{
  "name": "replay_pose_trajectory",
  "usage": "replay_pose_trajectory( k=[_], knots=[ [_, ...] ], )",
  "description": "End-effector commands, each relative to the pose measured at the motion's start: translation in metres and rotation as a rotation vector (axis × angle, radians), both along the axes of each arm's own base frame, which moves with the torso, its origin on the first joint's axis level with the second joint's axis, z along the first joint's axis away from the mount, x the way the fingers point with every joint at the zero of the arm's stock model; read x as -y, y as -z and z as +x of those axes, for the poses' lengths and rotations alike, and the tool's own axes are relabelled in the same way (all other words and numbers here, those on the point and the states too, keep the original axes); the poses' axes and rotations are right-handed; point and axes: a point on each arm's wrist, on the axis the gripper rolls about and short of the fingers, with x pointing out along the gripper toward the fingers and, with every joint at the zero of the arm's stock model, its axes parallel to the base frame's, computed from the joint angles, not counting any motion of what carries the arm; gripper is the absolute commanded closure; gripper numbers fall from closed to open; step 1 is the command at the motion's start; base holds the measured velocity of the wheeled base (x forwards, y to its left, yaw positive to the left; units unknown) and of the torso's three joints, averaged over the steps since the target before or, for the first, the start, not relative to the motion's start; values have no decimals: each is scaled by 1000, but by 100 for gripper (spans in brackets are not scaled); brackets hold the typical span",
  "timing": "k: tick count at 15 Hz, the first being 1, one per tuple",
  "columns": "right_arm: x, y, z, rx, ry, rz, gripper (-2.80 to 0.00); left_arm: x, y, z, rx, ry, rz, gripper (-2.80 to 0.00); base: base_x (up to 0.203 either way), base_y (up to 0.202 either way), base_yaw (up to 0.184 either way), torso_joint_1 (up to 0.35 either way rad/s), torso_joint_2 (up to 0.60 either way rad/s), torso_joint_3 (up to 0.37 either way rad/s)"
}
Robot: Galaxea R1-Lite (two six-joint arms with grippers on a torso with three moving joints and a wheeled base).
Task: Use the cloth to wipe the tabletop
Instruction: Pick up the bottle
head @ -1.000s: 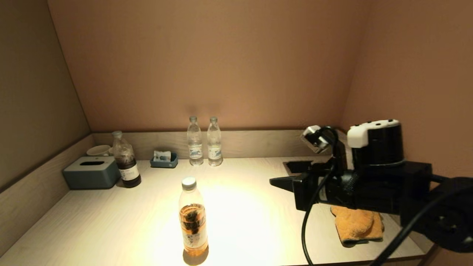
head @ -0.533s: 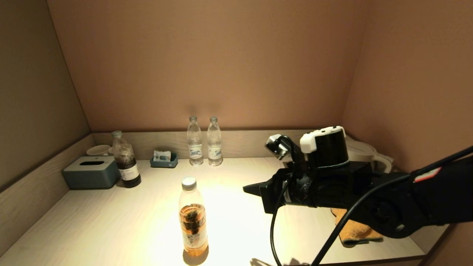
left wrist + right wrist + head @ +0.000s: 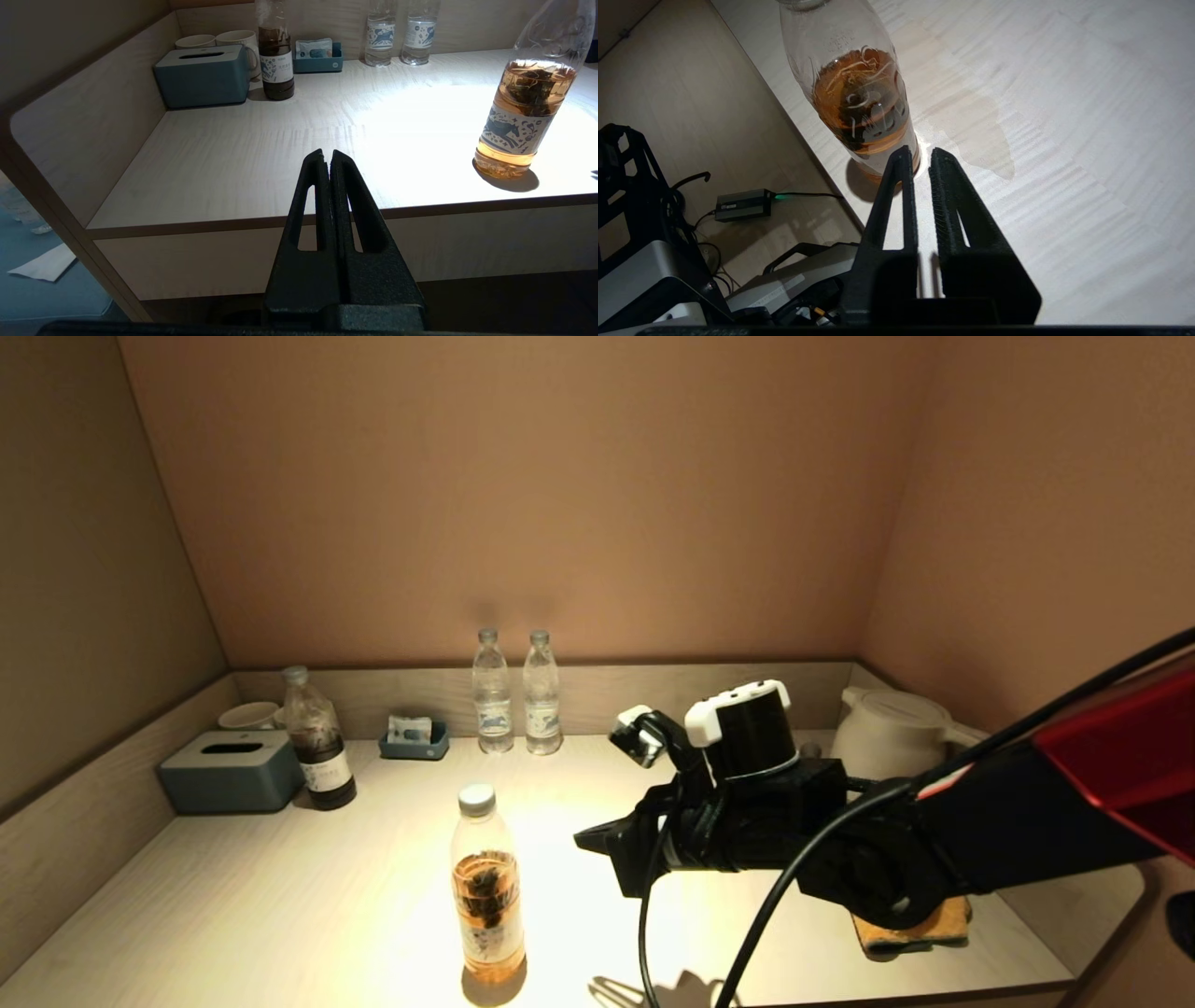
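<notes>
Right tool (image 3: 597, 841), fingers nearly together and empty, hangs above the tabletop (image 3: 280, 896); tea bottle (image 3: 487, 885) stands just ahead, toppling risk; cloth (image 3: 910, 931) lies behind; left tool (image 3: 326, 161) together, parked off-edge.

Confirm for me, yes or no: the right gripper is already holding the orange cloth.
No: the right gripper hangs empty over the tabletop near the tea bottle, while the orange cloth lies behind the arm.

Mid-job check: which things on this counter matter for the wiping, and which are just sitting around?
For the job:
- orange cloth, lying near the front right edge
- tabletop
- right pincer, empty, out over the middle
- tea bottle, standing in the wiping area

Lying about:
- two water bottles
- dark bottle
- tissue box
- kettle
</notes>
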Motion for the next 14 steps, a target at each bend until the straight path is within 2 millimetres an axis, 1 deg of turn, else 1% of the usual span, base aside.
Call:
replay_pose_trajectory(
  k=[1,3,5,7,9,11,14],
  knots=[
    [-9,9,6,-2,-22,-13,-280,0,0,0,-2,0,1,0,0,0,0,0,0,0],
    [-11,9,7,0,-26,-13,-280,0,0,0,0,0,1,0,0,0,0,0,0,0],
    [-26,16,16,3,-46,-13,-280,0,0,0,-2,0,1,0,0,0,0,0,0,0],
    [-36,16,18,12,-64,-9,-280,0,0,0,-2,0,1,0,0,0,0,0,0,0],
    [-39,16,17,20,-75,-11,-280,0,0,0,-2,0,1,0,0,0,0,0,0,0],
    [-47,16,10,57,-125,-31,-280,0,0,0,-2,0,1,0,0,0,0,0,0,0],
    [-55,16,7,70,-152,-33,-280,0,0,0,-2,0,1,0,0,0,0,0,0,0]
  ],
)
